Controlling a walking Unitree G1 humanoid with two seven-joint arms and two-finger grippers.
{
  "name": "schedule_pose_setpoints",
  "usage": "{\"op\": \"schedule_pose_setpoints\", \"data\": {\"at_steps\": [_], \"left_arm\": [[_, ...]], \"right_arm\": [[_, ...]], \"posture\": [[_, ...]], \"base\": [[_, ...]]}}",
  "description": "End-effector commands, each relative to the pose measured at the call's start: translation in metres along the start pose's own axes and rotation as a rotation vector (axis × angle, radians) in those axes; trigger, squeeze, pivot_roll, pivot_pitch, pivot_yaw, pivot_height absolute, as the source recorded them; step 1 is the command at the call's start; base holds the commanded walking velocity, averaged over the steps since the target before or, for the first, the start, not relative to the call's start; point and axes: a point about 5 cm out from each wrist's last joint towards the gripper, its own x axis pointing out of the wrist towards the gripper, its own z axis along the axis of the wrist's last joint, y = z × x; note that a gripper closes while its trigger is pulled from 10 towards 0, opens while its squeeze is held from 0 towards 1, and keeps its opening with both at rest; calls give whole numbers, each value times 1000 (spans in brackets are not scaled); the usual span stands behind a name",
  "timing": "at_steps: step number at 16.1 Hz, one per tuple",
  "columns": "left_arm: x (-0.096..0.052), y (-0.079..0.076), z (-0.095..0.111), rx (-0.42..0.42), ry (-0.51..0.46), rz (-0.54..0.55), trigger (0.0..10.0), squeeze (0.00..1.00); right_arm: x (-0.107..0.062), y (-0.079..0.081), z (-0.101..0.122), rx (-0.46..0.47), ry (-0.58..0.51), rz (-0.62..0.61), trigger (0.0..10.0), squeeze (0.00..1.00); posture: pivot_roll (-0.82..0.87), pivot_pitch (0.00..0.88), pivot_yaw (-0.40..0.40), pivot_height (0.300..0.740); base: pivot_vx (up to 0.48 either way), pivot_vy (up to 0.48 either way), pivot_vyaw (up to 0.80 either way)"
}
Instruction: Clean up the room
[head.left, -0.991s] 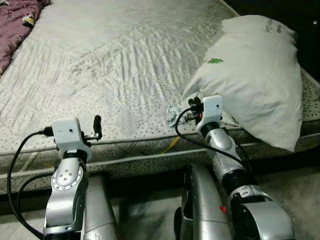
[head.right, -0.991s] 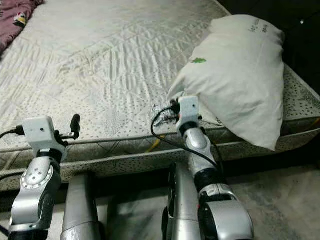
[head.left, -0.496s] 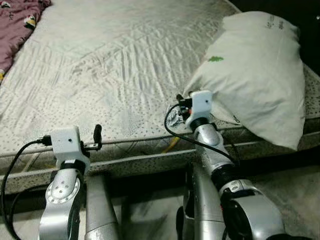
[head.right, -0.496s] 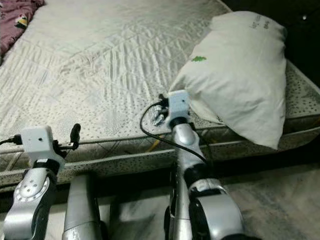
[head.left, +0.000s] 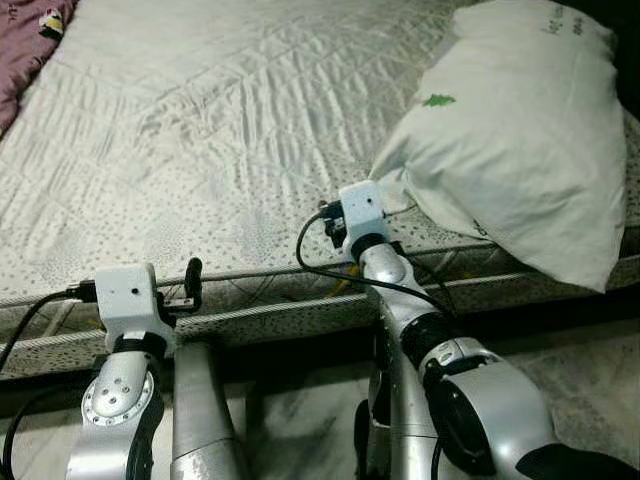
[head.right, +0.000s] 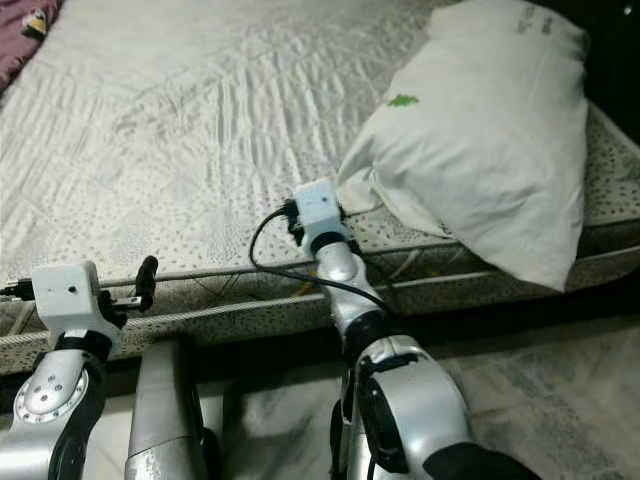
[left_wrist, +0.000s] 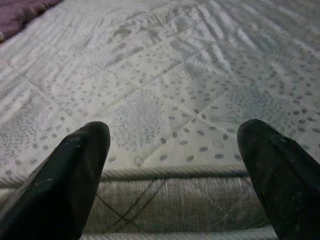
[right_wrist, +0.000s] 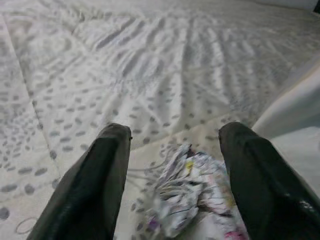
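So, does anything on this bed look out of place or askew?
Yes. A crumpled, shiny printed wrapper lies on the grey spotted quilted mattress near its front edge, between the open fingers of the right pincer. The white pillow sits skewed, its corner overhanging the edge. The left pincer is open at the mattress edge.

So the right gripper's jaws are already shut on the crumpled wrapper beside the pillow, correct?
Not quite. The right wrist view shows the right gripper with its jaws open, one on each side of the crumpled wrapper, which lies on the mattress beside the pillow.
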Motion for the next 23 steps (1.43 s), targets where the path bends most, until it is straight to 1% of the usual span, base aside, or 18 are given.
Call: {"op": "schedule_pose_setpoints", "data": {"at_steps": [1,2,3,4,5,6,7,8,9,10,12,13,16,20,22,23], "left_arm": [[-2,-1,2,9,3,-2,10000,0],[-2,-1,2,7,5,-3,10000,0],[-2,-2,2,5,5,-3,10000,0],[-2,-2,2,1,10,-1,10000,0],[-2,-2,2,1,10,0,10000,0],[-2,-2,1,-1,11,1,10000,0],[-2,-3,1,-2,13,3,10000,0],[-1,-3,1,-5,14,5,10000,0],[-1,-4,1,-6,14,5,10000,0],[0,-4,1,-6,15,5,10000,0],[1,-4,0,-7,14,5,10000,0],[4,-5,1,-8,10,3,10000,0],[8,-5,1,-7,6,2,10000,0],[11,-6,1,-8,1,5,10000,0],[16,-7,1,-12,-8,8,10000,0],[17,-7,1,-14,-11,8,10000,0]], "right_arm": [[4,6,6,-51,-5,9,10000,1000],[4,8,4,-96,18,-1,10000,1000],[3,9,1,-121,42,2,10000,596],[2,8,-8,-165,93,-13,10000,0],[0,7,-11,-187,113,-18,10000,0],[-1,5,-16,-230,130,-37,10000,0],[-3,4,-19,-237,143,-50,10000,0],[-6,4,-28,-213,193,-49,9373,0],[-8,4,-32,-192,218,-48,3569,0],[-9,3,-35,-172,234,-54,0,0],[-9,1,-37,-156,245,-60,0,0],[-11,-4,-41,-118,270,-73,0,0],[-13,-10,-44,-67,288,-81,0,0],[-15,-15,-49,-33,303,-81,0,0],[-17,-23,-53,37,309,-95,0,0],[-18,-26,-53,55,304,-104,0,0]], "posture": [[124,172,13,454],[125,171,10,454],[126,171,8,454],[126,169,3,454],[127,168,2,454],[127,166,0,454],[128,160,-5,454],[128,156,-5,454],[128,153,-6,454],[127,146,-7,454],[125,141,-5,454],[122,129,-4,454],[119,110,-5,454],[117,95,-7,454],[112,83,-12,454],[106,77,-12,454]], "base": [[0,0,0],[0,0,0],[0,0,0],[0,0,0],[0,0,0],[0,0,0],[0,0,0],[0,0,0],[0,0,0],[0,0,0],[0,0,0],[0,0,0],[0,0,0],[0,0,0],[0,0,0],[0,0,0]]}}
